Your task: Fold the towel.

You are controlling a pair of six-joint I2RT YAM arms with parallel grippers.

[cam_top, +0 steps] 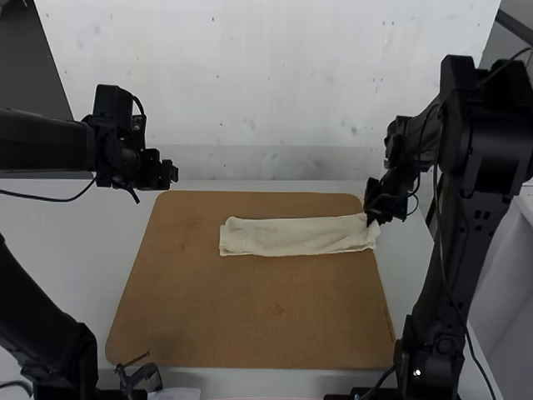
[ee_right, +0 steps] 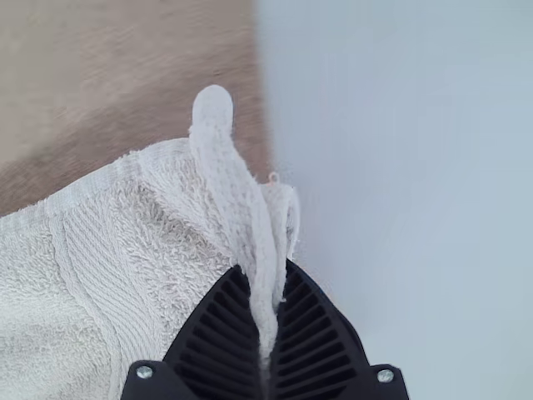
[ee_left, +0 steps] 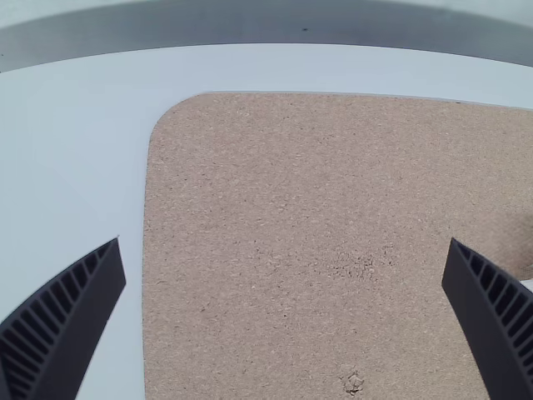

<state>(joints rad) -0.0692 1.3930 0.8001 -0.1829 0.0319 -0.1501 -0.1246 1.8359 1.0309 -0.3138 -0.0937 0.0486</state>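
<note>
Right wrist view: the right gripper (ee_right: 266, 267) pinches the towel's (ee_right: 100, 275) bunched end, near the board's (cam_top: 250, 325) edge; the rest lies as a long strip on the board. The left gripper (ee_left: 287, 250) stands wide, apart. Folding well likely means carrying that end inward, low, edges aligned before release.
</note>
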